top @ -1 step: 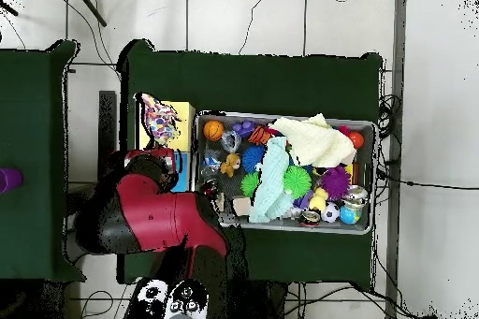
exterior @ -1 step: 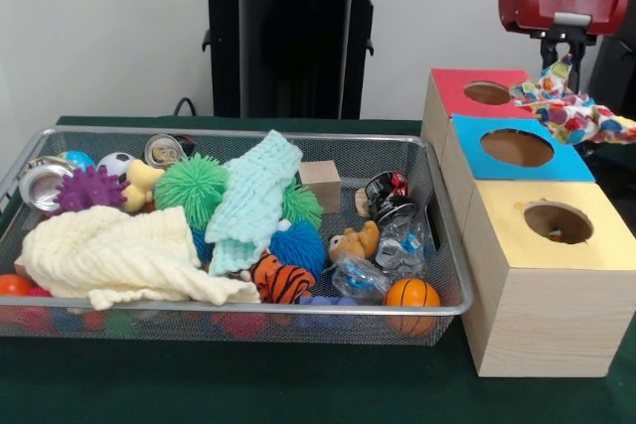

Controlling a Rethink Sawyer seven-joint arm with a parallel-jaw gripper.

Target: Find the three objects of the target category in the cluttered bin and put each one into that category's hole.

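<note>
My gripper [exterior @ -1 step: 562, 59] hangs at the upper right, shut on the top corner of a multicoloured polka-dot cloth [exterior @ -1 step: 573, 109]. The cloth hangs in the air above the yellow-topped box. The yellow-topped box [exterior @ -1 step: 517, 237] stands nearest, beneath the cloth. From overhead the cloth [top @ -1 step: 159, 117] hangs over the yellow-topped box beyond my red arm [top @ -1 step: 154, 214], which hides the gripper. In the wire bin [exterior @ -1 step: 248, 311] lie a pale teal knit cloth [exterior @ -1 step: 253, 201] and a cream cloth [exterior @ -1 step: 109, 255].
The bin also holds a green spiky ball [exterior @ -1 step: 191, 189], a purple spiky ball [exterior @ -1 step: 89, 189], a blue spiky ball [exterior @ -1 step: 298, 245], a tiger toy [exterior @ -1 step: 280, 280], an orange ball [exterior @ -1 step: 411, 293], a wooden block [exterior @ -1 step: 321, 184] and crushed cans [exterior @ -1 step: 388, 194]. The bin's right wall stands close to the boxes.
</note>
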